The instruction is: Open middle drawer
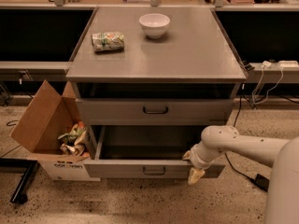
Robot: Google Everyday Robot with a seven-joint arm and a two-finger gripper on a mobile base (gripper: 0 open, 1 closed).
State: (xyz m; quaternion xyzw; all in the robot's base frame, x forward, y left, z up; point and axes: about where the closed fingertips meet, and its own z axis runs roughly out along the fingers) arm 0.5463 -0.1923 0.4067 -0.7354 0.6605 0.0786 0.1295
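Task looks mostly done to us: the middle drawer (117,168), the low-fronted one with the small dark loop handle (154,171), stands pulled well out from under the bench (187,55), and we can see down into its dark inside. The upper drawer (107,111), with the taller front, sits further back. We see no third drawer; presumably it is hidden below the open one. The tool (192,166) is at the right end of the middle drawer's front panel, touching or just beside its top edge and well apart from the handle. It is spread wide, not pressed together or pinching the panel. The white arm (243,146) reaches in from the right. We judge little is left: just to back off. A bowl (154,24) and a can (108,41) sit on the bench top, and a cardboard box (37,120) stands on the floor at the left.
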